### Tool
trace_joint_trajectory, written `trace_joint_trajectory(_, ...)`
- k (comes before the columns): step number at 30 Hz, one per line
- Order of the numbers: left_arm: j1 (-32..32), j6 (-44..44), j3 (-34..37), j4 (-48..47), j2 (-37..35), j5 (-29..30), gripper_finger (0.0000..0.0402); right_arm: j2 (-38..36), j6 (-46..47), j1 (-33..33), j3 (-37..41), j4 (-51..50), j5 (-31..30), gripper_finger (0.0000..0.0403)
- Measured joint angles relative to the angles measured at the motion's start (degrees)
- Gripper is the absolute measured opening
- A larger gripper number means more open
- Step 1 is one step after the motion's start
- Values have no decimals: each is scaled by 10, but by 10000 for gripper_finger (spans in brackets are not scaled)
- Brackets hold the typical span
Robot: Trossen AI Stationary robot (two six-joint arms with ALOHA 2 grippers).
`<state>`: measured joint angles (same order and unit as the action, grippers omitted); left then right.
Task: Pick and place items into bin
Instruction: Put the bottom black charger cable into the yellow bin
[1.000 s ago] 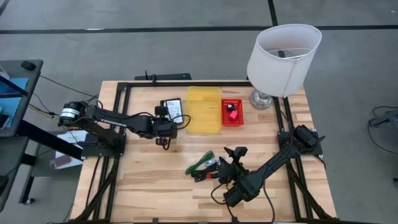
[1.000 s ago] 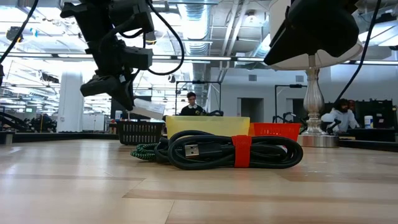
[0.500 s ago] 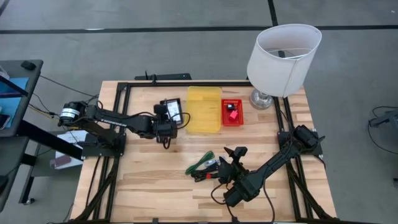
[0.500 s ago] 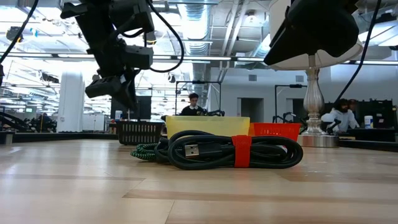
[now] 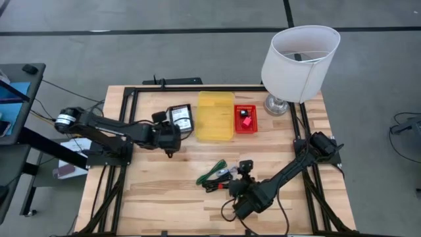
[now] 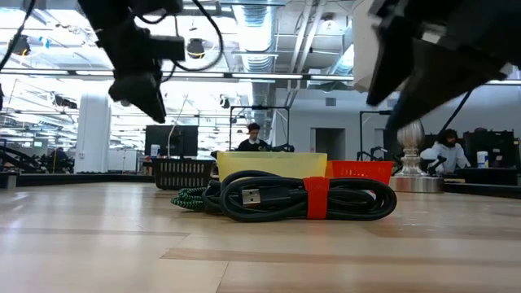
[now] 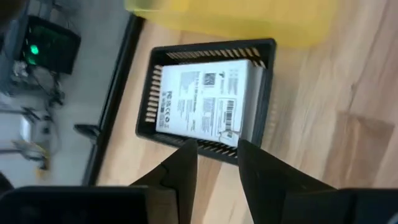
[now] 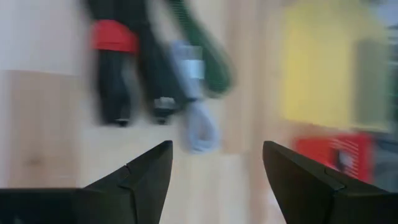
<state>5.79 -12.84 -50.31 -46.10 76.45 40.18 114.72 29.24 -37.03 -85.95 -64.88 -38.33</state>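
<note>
The cable bundle (image 5: 217,176), black and green with a red tie, lies near the front edge of the tabletop (image 5: 151,184). The right gripper (image 5: 245,170), open wide and empty, is in the air, above and to the right of it. A loose loop could slip out or catch on the fingers. The white labelled pack (image 7: 202,102) lies in the black bin (image 7: 146,115) near the back edge; its print and barcode are too small to read. The left gripper (image 7: 214,158), narrowly open, holds nothing.
</note>
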Motion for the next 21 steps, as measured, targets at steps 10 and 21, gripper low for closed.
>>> trace_joint_trajectory(10,45,-147,47,6,-128,-39,107,0,-186,40,0,152,101,244)
trace_joint_trajectory(21,55,-162,49,5,-127,-164,107,0,-212,90,0,215,248,244)
